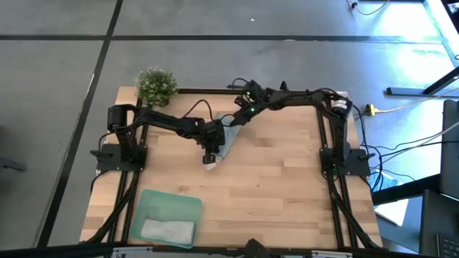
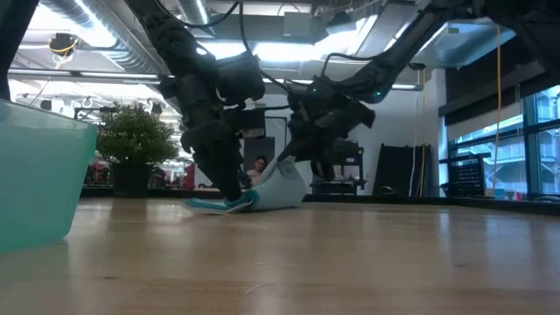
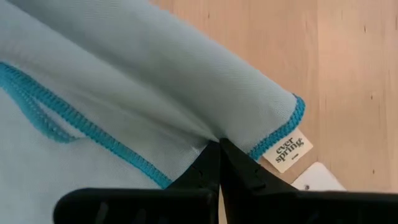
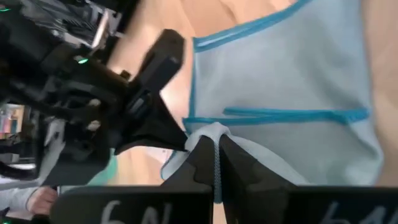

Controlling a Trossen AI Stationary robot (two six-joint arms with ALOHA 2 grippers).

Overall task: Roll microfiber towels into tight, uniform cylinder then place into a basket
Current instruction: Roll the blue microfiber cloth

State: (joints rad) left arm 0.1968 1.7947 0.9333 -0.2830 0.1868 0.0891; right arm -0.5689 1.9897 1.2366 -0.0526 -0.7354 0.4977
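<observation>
Microfiber towels appear in two places: the light blue towel (image 1: 224, 140) lies partly folded on the wooden table (image 1: 287, 186) near its middle, toward the far edge, while the pale grey towel (image 1: 168, 230) sits inside the mint-green basket (image 1: 188, 208) at the near left corner. Both arms reach in over the blue cloth. The left gripper (image 3: 219, 149) is down at the towel's near end, its fingers pressed together on a fold of the fabric beside the teal-stitched hem and a small white tag (image 3: 287, 151) — in the low view this end rests on the tabletop. The right gripper (image 4: 216, 154) pinches the far end of the same towel, fingers clamped together on a bunched corner, and in the low view that end is lifted above the table so the cloth slopes down toward the left gripper. A potted plant (image 1: 155, 84) stands at the table's far left corner — well apart from the towel.
</observation>
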